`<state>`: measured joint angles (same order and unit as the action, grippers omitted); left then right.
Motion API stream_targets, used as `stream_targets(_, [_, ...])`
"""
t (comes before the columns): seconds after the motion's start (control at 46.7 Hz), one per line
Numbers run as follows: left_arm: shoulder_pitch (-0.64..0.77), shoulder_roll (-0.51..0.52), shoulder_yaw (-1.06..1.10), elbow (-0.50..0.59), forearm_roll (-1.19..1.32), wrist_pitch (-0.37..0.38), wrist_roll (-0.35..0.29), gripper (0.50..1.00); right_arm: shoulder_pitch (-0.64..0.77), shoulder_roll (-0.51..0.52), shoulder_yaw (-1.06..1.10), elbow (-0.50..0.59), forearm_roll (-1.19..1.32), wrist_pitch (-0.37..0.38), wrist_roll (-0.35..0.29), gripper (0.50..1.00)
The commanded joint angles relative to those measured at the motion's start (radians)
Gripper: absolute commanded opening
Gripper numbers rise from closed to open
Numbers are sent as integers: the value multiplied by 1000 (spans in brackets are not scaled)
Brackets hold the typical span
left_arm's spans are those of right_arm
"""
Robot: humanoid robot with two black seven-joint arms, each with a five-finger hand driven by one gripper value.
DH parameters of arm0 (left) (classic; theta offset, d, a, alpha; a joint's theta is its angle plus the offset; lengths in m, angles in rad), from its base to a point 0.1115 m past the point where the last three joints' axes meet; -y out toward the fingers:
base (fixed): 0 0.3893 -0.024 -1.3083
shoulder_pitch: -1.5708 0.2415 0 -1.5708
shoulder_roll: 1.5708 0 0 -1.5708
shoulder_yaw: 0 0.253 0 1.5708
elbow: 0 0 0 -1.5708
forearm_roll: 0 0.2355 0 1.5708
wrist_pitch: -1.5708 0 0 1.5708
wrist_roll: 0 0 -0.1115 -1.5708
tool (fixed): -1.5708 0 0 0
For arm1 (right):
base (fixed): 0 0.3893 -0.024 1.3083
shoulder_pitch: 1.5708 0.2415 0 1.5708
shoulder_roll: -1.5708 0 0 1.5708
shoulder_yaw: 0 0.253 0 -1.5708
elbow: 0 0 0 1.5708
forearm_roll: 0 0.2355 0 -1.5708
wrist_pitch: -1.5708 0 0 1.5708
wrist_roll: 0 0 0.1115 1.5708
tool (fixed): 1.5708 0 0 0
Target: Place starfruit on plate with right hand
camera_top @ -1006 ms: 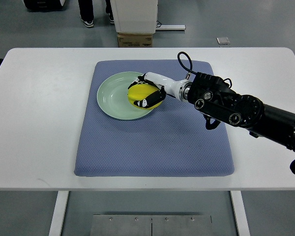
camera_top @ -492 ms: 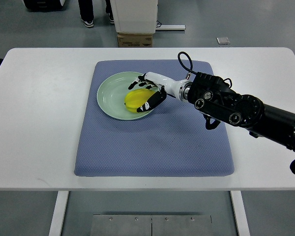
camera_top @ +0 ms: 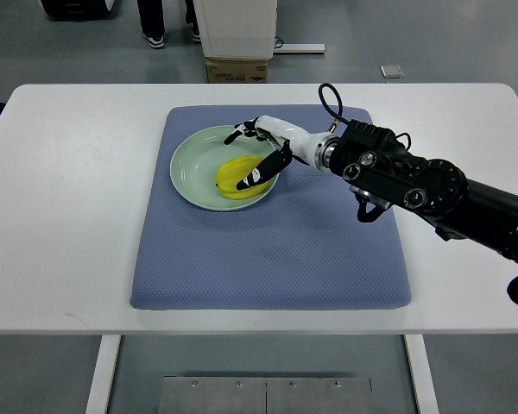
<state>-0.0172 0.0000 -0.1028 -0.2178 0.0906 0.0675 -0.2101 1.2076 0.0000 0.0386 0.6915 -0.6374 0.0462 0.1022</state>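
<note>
While the yellow starfruit (camera_top: 236,176) lies in the pale green plate (camera_top: 190,166), the right hand (camera_top: 266,148) hovers over it, fingers spread, gripping nothing.

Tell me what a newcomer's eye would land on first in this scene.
First the yellow starfruit, lying in the pale green plate at the far left part of the blue mat. Next the right hand, its fingers spread above the fruit's right side, on a bulky black arm entering from the right across the white table.
</note>
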Motion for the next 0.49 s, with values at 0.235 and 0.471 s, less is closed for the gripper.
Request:
stream_targets(0.235, [-1, 0, 0, 0, 0, 0, 0, 1000, -33, -11, 130, -1, 25, 1, 1, 1000])
stream_targets(0.471, [0, 0, 0, 0, 0, 0, 0, 1000, -97, -71, 234, -6, 28, -2, -1, 1000])
